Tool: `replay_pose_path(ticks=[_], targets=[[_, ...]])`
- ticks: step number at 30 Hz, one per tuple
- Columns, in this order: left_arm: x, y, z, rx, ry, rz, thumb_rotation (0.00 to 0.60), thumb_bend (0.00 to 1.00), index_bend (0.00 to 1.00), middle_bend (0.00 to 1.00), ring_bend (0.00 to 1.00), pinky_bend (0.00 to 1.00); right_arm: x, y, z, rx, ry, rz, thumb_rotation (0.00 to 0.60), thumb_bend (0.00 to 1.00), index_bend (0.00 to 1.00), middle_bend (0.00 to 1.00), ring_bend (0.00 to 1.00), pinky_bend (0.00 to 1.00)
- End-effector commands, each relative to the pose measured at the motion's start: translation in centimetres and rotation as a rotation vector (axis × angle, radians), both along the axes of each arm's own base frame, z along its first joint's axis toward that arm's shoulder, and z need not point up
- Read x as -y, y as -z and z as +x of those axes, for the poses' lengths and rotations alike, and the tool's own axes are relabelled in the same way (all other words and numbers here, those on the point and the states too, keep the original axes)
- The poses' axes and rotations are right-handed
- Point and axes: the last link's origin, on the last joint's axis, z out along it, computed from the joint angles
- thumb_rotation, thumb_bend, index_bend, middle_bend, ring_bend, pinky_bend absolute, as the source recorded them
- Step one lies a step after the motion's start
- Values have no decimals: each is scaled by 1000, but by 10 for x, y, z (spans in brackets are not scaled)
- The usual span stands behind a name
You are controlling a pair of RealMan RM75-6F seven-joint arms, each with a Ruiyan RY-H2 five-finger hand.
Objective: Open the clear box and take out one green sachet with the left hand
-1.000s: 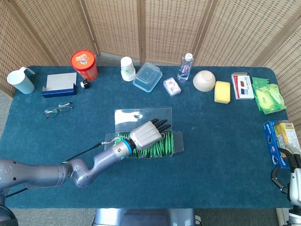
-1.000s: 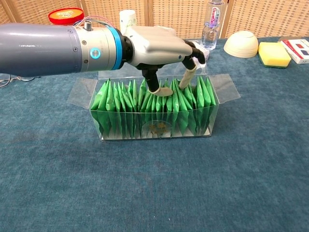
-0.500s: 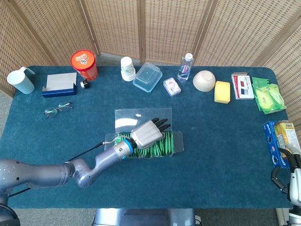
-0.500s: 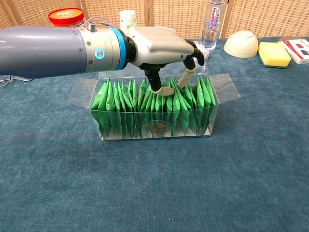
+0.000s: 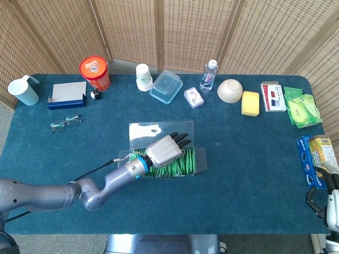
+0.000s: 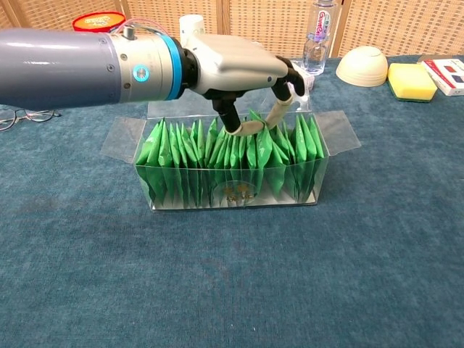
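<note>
The left hand [image 6: 239, 69] hangs over the opened clear box [image 6: 230, 190], thumb and a fingertip pinching the top of one green sachet [image 6: 259, 148] directly beneath it, upright in a row running left-right. Only the chest view shows that pinch. The right hand is half open and still.

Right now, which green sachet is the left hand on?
The one sticking up above the row, right of centre in the clear box: the raised green sachet. The left hand pinches its top; the others sit lower, untouched.
</note>
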Motion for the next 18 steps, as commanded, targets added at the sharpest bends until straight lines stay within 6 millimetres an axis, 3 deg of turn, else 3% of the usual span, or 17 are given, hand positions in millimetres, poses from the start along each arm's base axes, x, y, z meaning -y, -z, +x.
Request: replay_pose_path(ticks=[1,18], targets=[[0,-2,-1,-1,2,2,600,482,503,127,0,159,1,0,0,0,-2,0,471,665,221,171,145,233],[-3,-20,1,90,-7,35,575,507,486,127,0,159,1,0,2,-2,-4,1,472,664,221,172,145,233]])
